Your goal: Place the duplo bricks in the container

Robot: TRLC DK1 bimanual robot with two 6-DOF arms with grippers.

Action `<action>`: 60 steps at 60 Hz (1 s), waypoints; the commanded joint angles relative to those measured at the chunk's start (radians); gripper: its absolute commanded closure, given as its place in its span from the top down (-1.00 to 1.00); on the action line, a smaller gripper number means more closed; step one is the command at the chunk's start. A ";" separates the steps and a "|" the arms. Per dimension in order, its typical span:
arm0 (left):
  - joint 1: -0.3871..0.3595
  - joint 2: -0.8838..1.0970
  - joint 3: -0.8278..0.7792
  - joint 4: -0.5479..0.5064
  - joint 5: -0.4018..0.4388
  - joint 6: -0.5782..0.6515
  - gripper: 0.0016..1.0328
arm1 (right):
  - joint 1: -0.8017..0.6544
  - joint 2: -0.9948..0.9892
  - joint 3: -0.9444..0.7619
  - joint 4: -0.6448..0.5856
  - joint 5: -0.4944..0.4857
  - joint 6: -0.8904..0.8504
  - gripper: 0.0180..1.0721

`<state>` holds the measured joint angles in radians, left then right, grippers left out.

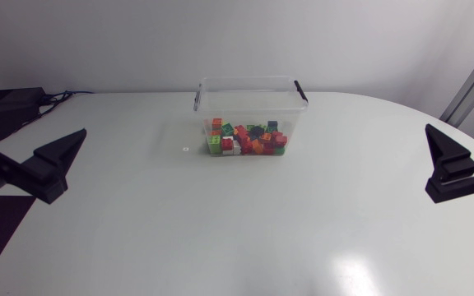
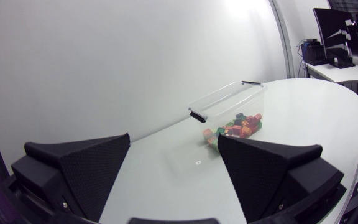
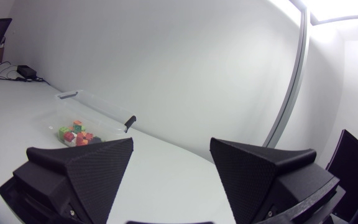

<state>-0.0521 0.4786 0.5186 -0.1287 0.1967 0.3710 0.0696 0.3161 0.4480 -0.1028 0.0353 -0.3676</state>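
The duplo bricks (image 1: 247, 138) lay heaped inside the far container (image 1: 220, 80), so, seemingly done, the left gripper (image 2: 174, 146) and right gripper (image 3: 171, 146) moved above the table's sides, jaws open and empty.

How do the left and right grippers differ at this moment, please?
The left gripper hangs near the left edge of the table, the right gripper near its right edge. The container of bricks lies ahead of the left gripper, toward its right finger; ahead of the right gripper, toward its left finger. Both are open, empty and apart from the container.
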 commanded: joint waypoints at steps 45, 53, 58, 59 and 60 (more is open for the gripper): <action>0.047 -0.427 -0.464 0.116 -0.175 -0.328 0.89 | -0.063 -0.283 -0.401 0.090 -0.030 0.325 0.90; 0.052 -0.479 -0.519 0.129 -0.197 -0.371 0.89 | -0.070 -0.316 -0.448 0.103 -0.035 0.368 0.90; 0.052 -0.479 -0.519 0.129 -0.197 -0.371 0.89 | -0.070 -0.316 -0.448 0.103 -0.035 0.368 0.90; 0.052 -0.479 -0.519 0.129 -0.197 -0.371 0.89 | -0.070 -0.316 -0.448 0.103 -0.035 0.368 0.90; 0.052 -0.479 -0.519 0.129 -0.197 -0.371 0.89 | -0.070 -0.316 -0.448 0.103 -0.035 0.368 0.90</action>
<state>-0.0074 0.0082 0.0193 -0.0158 0.0078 0.0254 0.0044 0.0097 0.0166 -0.0185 0.0010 -0.0303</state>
